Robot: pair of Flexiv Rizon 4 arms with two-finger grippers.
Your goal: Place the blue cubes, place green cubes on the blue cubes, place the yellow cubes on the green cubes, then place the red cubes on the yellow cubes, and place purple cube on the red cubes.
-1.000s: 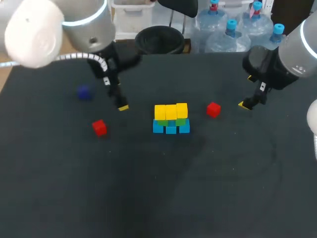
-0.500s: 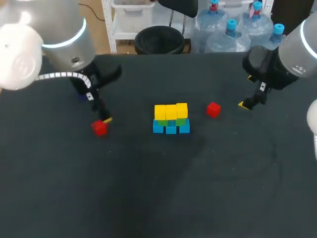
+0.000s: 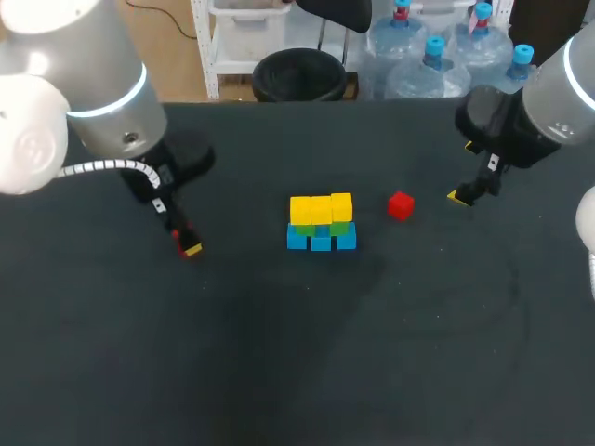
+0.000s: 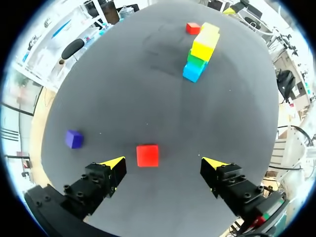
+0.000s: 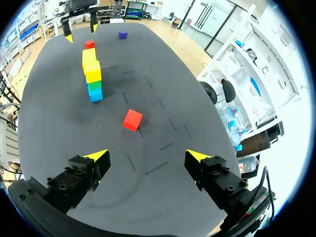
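You have a dark table filling nearly the whole head view, its matte top marked with faint scuffs. Your left arm comes in from the upper left and your right arm from the upper right.

At the frame's centre stands the stack: a row of blue cubes on the table, green cubes on them, and yellow cubes on top.

The left gripper hangs low, left of centre, fingers spread wide. One red cube sits on the table between the yellow tips, touching neither, so nothing is gripped.

The right gripper is also wide open and holds nothing. The second red cube lies just right of the stack, near that gripper.

The purple cube rests just beyond the left gripper's finger, apart from the rest.
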